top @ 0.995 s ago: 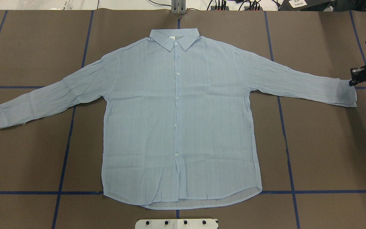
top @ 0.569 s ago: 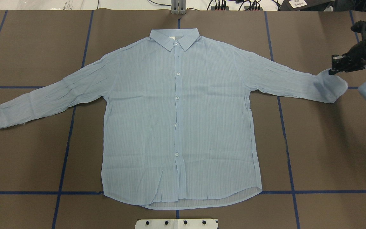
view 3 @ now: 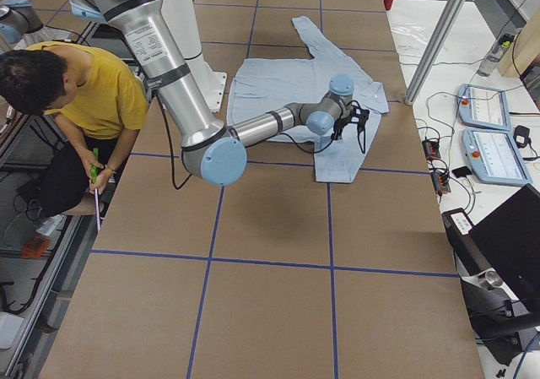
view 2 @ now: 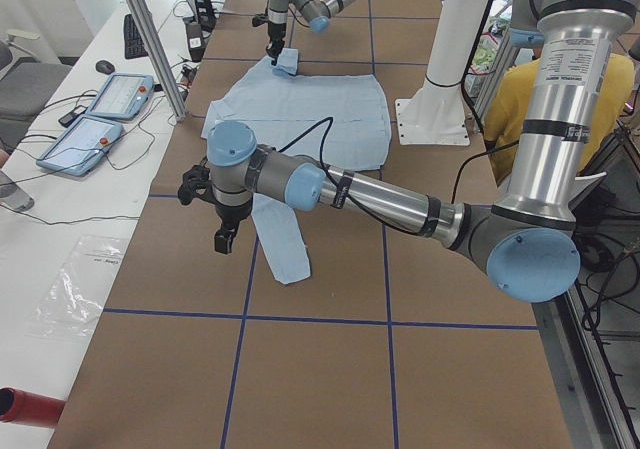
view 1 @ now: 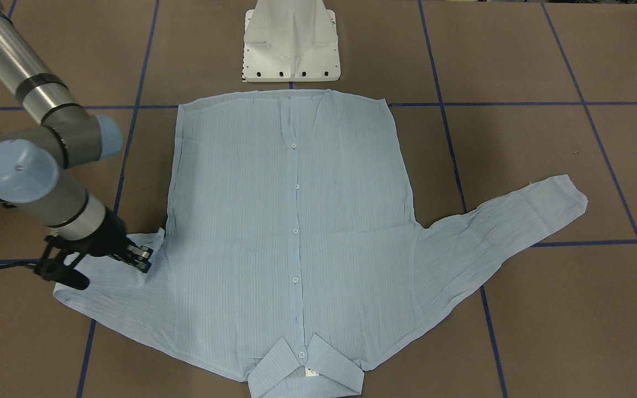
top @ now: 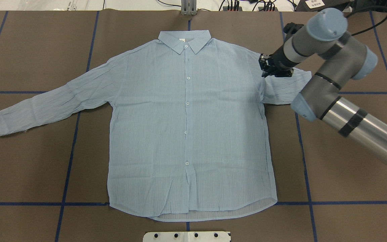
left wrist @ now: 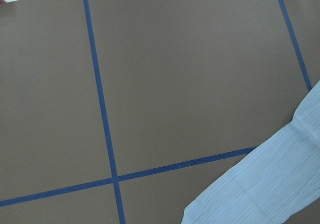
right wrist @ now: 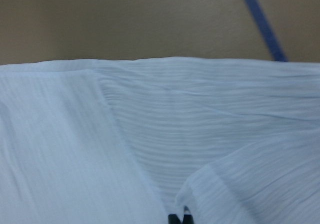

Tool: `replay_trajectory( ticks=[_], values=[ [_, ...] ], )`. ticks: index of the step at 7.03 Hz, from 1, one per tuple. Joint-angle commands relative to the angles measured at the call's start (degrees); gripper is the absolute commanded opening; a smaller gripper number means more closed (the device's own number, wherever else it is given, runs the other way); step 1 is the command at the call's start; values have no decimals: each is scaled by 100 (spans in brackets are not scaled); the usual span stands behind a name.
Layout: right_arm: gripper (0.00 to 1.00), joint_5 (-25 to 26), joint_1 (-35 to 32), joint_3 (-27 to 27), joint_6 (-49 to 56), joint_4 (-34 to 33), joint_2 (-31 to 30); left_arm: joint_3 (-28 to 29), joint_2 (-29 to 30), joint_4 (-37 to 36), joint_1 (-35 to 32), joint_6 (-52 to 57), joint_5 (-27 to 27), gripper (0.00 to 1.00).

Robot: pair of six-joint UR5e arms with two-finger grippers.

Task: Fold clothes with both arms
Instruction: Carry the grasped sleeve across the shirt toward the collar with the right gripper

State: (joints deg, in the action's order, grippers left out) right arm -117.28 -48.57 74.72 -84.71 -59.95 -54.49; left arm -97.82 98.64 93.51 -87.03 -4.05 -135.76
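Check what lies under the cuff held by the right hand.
Under the cuff in the right hand lies the upper part of the same sleeve, near the shoulder of the shirt. The doubled sleeve hides its own lower layer and the table beneath.

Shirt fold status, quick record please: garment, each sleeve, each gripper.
shirt: flat on the table, front up, buttoned, collar at the far side
right sleeve: doubled back on itself, cuff brought in by the shoulder
left sleeve: stretched out flat, unfolded
right gripper: fingers shut on the right sleeve's cuff
left gripper: raised over the table near the left sleeve's cuff; open or shut cannot be told
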Motion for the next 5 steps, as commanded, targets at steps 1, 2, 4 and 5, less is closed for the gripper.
replay_trajectory(
  ticks=[1,2,4,5],
  values=[
    [0,765,418,-1042,-1296,-52,1521,0,-2,1,2,1,6,100],
    [0,1012,558,-1717,-1459,-35,2268,-18,-2,9,2,1,-3,100],
    [0,1286,787,-2302,-1801,-17,3029,-35,-29,9,2,18,-3,100],
    [0,1548,936,-2330,-1812,18,3093,-44,-29,9,2,10,-3,100]
  ],
)
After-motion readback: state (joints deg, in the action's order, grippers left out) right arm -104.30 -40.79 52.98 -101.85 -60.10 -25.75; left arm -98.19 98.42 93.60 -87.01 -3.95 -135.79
